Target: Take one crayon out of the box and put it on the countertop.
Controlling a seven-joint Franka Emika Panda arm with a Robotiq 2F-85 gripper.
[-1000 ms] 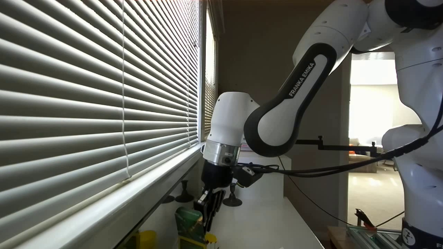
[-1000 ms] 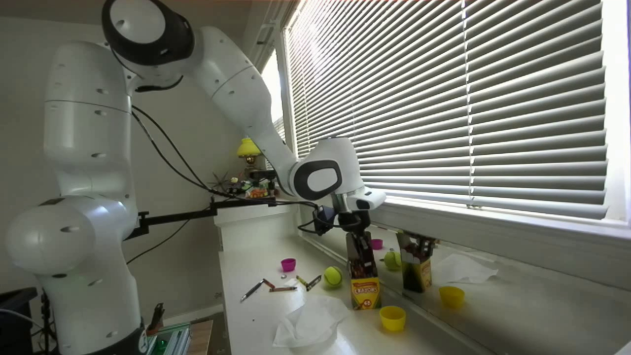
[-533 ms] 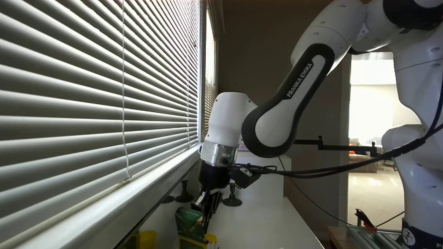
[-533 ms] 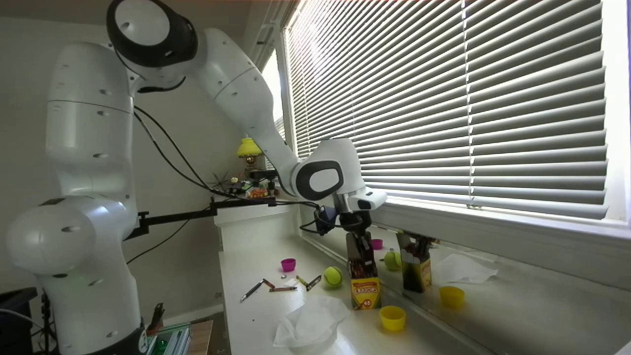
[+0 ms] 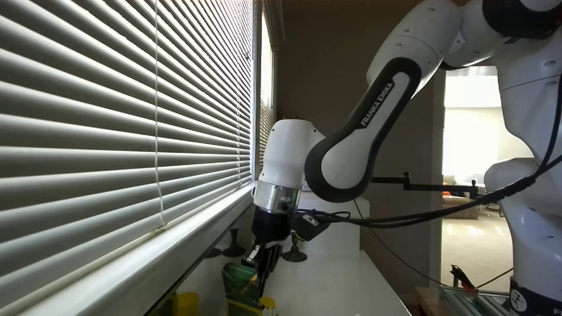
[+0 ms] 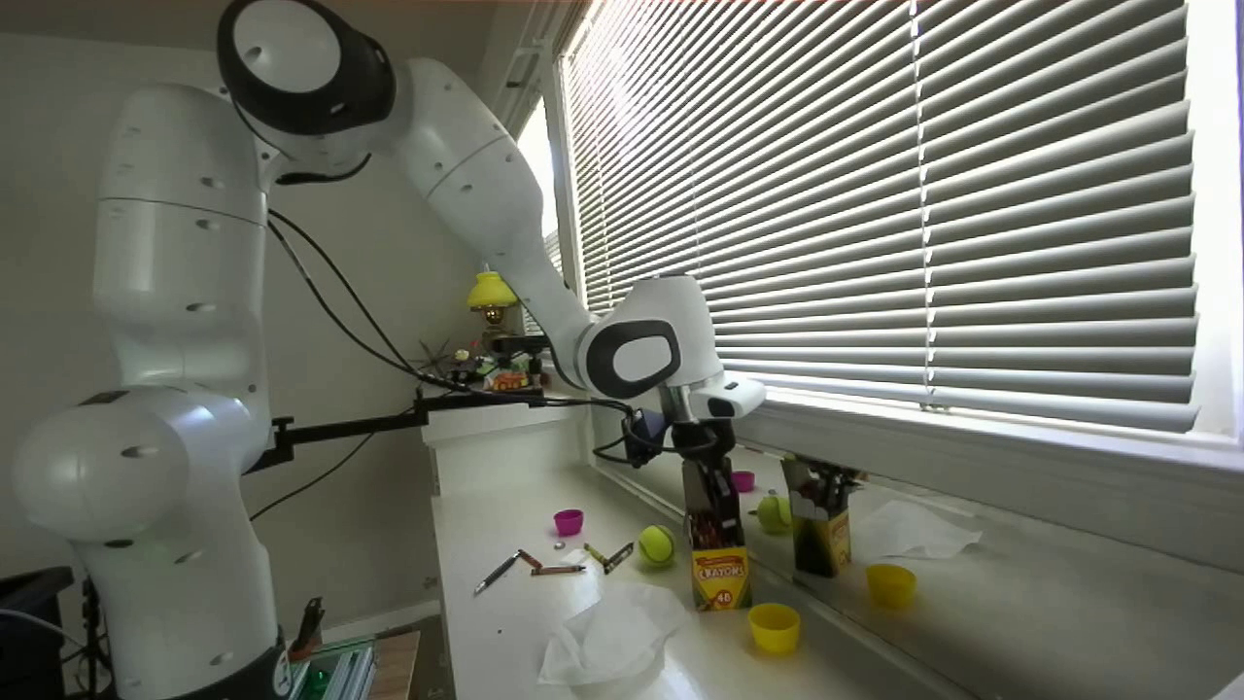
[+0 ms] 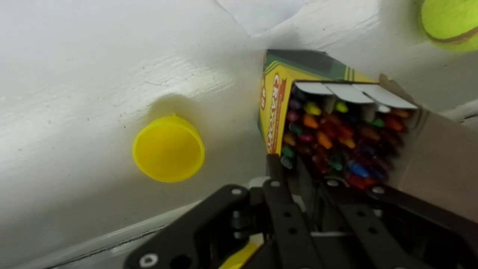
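The yellow and green crayon box [image 6: 721, 576] stands open and upright on the white countertop [image 6: 505, 632]. It also shows in an exterior view [image 5: 241, 287] and in the wrist view [image 7: 274, 112], where it is full of coloured crayon tips [image 7: 336, 129]. My gripper [image 7: 288, 158] is over the box's corner near the yellow front panel. Its fingers are narrowly apart, with a grey crayon tip [image 7: 286, 162] showing between them and a small gap beside it. Nothing is visibly clamped. In both exterior views the gripper [image 5: 262, 287] points down at the box opening, its fingertips partly hidden.
A yellow cup [image 6: 775, 629] stands by the box, a tennis ball [image 6: 656, 545] behind it. White paper [image 6: 612, 637], loose crayons [image 6: 558, 570], a pen [image 6: 496, 574] and a pink cup [image 6: 569, 523] lie on the counter. A reflective backsplash [image 6: 972, 603] runs under the window ledge [image 6: 972, 457].
The arm has lowered slightly and the gripper has shifted a little at the box. The box and the objects on the counter have not moved.
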